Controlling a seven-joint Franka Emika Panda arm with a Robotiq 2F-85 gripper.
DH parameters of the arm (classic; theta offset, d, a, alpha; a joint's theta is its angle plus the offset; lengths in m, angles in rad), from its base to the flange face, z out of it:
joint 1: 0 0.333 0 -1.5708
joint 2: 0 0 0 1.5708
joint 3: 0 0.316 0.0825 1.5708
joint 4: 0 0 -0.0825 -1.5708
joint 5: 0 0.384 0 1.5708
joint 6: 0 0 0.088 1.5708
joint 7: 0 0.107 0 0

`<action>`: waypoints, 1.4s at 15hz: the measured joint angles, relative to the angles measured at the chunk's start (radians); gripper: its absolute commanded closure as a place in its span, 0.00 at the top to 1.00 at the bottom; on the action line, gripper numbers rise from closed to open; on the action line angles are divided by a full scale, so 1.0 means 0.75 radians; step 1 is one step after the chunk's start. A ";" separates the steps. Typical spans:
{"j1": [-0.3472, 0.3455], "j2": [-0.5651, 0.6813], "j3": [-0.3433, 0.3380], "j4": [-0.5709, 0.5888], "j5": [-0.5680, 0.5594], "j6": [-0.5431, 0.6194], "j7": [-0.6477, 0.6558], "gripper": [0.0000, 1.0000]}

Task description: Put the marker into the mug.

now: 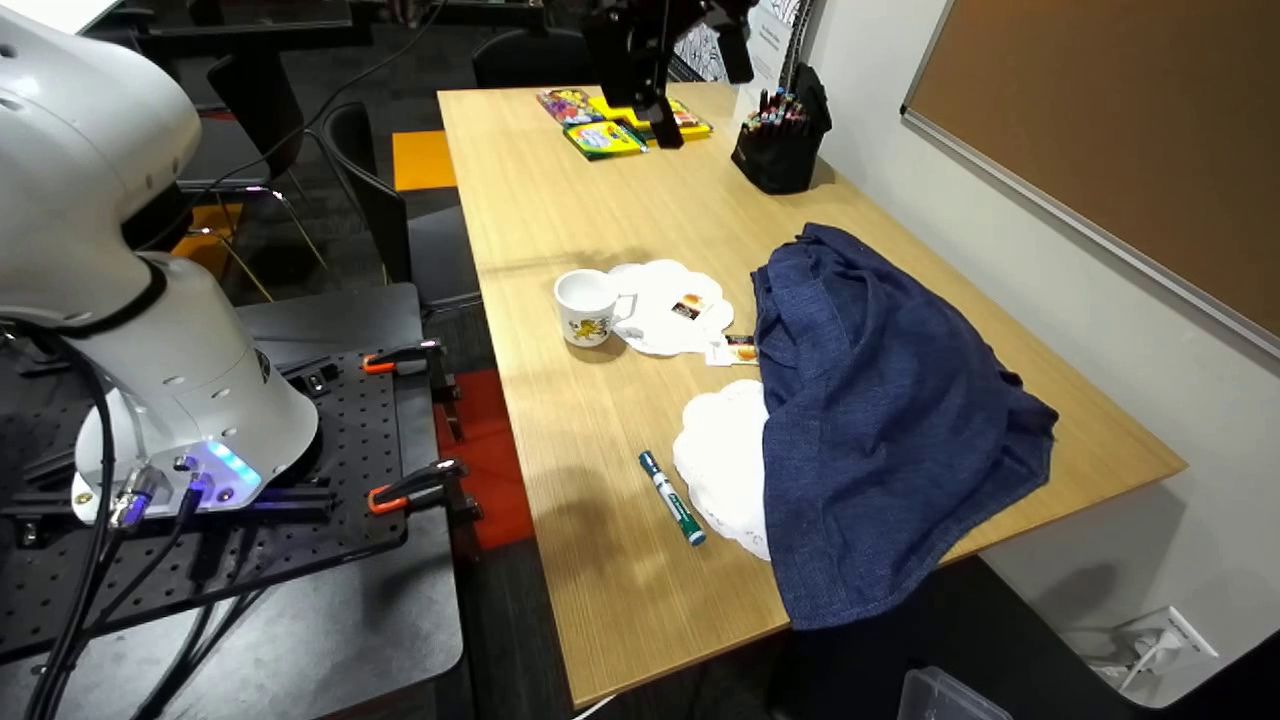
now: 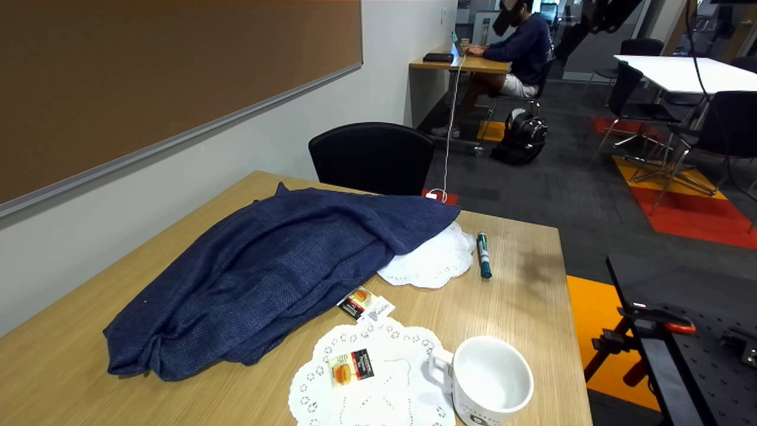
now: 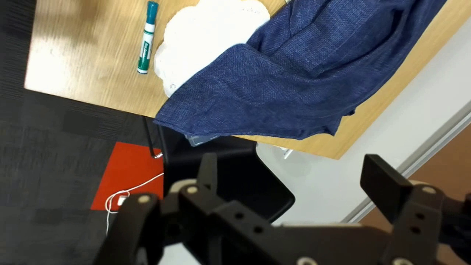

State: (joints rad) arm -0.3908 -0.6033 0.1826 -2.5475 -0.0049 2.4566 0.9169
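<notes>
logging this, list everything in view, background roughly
table: 1, wooden, centre
marker: 1, green and white, on table
mug: 1, white, on table
doilies: 2, white, beside mug and marker
cloth: 1, blue, partly over one doily
packets: 2+, multicoloured, between mug and cloth
pen case: 1, black, on table
flat packs: several, multicoloured, on table
board: 1, brown, beside table
chairs: several, black, around and beyond table
person: 1, dark top, background
clamps: 2, black and orange, beside table
arm: 1, white, beside table
gripper: 1, black, open, raised
</notes>
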 measured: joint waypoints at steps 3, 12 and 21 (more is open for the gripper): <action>-0.024 0.078 -0.023 -0.019 -0.042 0.059 0.112 1.00; -0.106 0.343 -0.070 -0.097 -0.241 0.391 0.436 1.00; -0.145 0.607 -0.180 -0.130 -0.479 0.432 0.687 1.00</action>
State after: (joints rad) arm -0.4993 -0.1480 0.0474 -2.6449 -0.3642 2.7810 1.4320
